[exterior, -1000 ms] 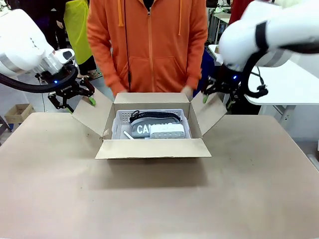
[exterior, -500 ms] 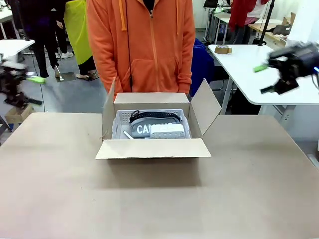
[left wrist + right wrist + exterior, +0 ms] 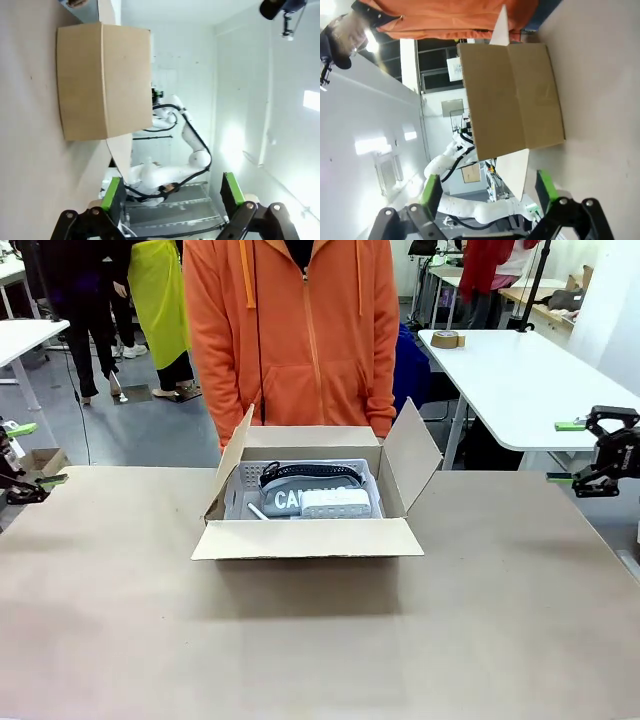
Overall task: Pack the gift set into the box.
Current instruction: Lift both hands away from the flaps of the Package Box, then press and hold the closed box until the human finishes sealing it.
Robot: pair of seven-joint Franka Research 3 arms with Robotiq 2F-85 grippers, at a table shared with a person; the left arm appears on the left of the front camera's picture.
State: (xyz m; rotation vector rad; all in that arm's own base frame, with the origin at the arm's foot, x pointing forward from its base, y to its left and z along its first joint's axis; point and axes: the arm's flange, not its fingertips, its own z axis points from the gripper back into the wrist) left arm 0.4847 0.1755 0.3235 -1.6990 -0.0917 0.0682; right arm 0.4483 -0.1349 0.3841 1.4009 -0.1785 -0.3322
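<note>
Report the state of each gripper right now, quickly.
Left gripper: open, holding nothing, out at the table's left edge.
Right gripper: open, holding nothing, out past the table's right side.

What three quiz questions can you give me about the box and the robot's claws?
1. True or false: the gift set lies inside the box.
2. Pick one. The box's top flaps are: A) taped shut, B) open, C) torn off.
3. Fill the gap: the left gripper and the right gripper each stand off to one side of the box, empty, with jaws ____.

Key: 1 true; 2 B; 3 open.
</note>
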